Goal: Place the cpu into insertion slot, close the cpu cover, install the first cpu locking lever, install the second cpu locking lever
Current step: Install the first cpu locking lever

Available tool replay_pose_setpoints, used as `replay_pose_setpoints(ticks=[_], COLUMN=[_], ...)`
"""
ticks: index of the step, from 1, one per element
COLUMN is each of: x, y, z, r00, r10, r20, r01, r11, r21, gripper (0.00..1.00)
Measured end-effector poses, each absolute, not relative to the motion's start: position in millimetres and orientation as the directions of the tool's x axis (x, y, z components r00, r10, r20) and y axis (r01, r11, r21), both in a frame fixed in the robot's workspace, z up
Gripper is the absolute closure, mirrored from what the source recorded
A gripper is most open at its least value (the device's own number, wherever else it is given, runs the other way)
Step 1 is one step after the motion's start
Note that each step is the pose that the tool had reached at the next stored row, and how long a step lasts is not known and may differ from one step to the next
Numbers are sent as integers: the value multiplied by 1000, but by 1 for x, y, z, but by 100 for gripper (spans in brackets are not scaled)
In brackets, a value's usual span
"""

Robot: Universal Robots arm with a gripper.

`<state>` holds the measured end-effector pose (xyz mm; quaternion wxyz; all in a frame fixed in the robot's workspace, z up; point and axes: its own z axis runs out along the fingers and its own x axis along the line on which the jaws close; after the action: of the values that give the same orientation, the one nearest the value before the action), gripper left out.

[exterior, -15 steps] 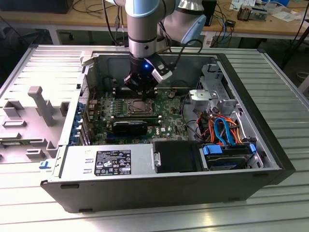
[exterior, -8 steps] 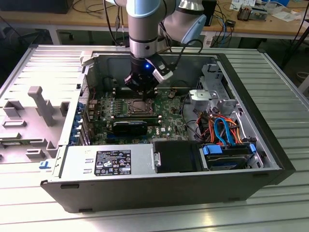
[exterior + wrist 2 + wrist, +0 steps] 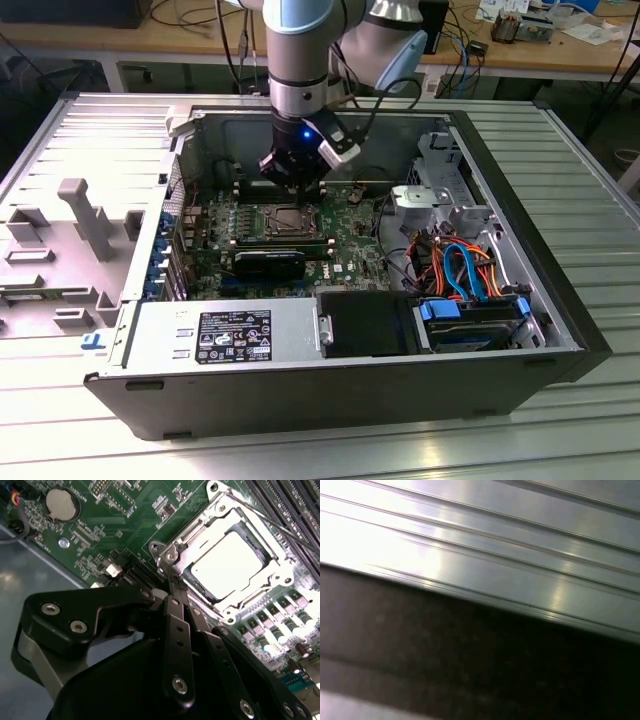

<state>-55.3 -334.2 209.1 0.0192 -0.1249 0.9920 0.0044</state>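
The cpu (image 3: 227,562) lies flat in the insertion slot (image 3: 280,582), its bright metal top showing through the window of the cpu cover (image 3: 197,532). The cover lies down over it. A thin wire lever (image 3: 280,522) runs along one side of the socket. My gripper (image 3: 175,587) is shut, its black fingers (image 3: 176,612) pressed together, and the tips rest at the socket's edge beside a corner screw (image 3: 171,556). In the exterior view the gripper (image 3: 297,190) hangs straight down over the far edge of the insertion slot (image 3: 290,220) on the green board.
The board lies inside an open computer case (image 3: 560,330) on a ribbed metal table (image 3: 60,420). Black memory slots (image 3: 275,262) flank the socket. A power supply (image 3: 225,335) sits at the front, coloured cables (image 3: 465,265) and a drive (image 3: 470,322) at the exterior view's right. A coin battery (image 3: 61,503) sits on the board.
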Motion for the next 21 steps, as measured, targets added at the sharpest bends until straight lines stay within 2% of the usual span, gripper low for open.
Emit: replay_pose_setpoints(ticks=[7,21], x=[-59,-80], y=[-334,-335], z=[210,209], r00=[-967,-967], r10=[-249,-249], r20=[-44,-46], r01=[-250,-250], r11=[968,968], r21=[22,25], gripper=[89,89])
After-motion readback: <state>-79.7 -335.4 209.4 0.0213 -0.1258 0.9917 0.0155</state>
